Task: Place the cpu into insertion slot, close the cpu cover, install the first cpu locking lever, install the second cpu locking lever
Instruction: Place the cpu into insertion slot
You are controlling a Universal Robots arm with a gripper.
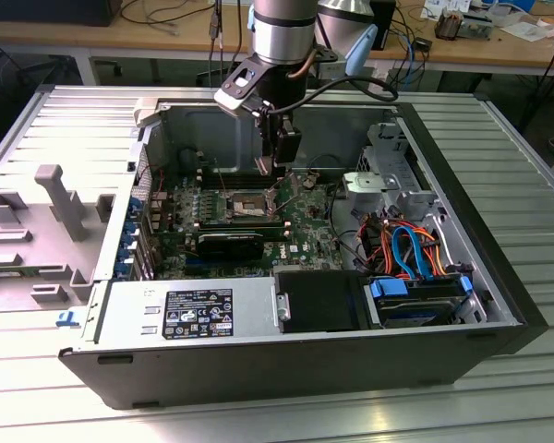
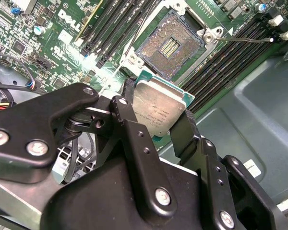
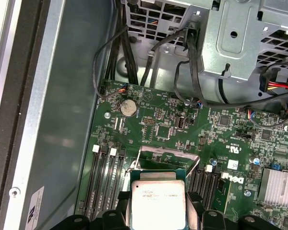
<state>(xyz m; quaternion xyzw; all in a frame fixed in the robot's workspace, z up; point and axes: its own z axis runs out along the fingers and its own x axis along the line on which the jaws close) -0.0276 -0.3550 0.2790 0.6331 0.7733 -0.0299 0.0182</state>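
White logo on motherboard; small print on cpu.

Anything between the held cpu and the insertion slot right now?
Nothing visible. The gripper holds the cpu by its edges, apart from the insertion slot, whose tan contact field lies bare in the second wrist view. No cable or plate crosses the gap between them.

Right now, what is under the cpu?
The cpu, clamped in the gripper, hangs above the green board; the open insertion slot shows just beyond it. The board patch directly beneath the chip is covered.
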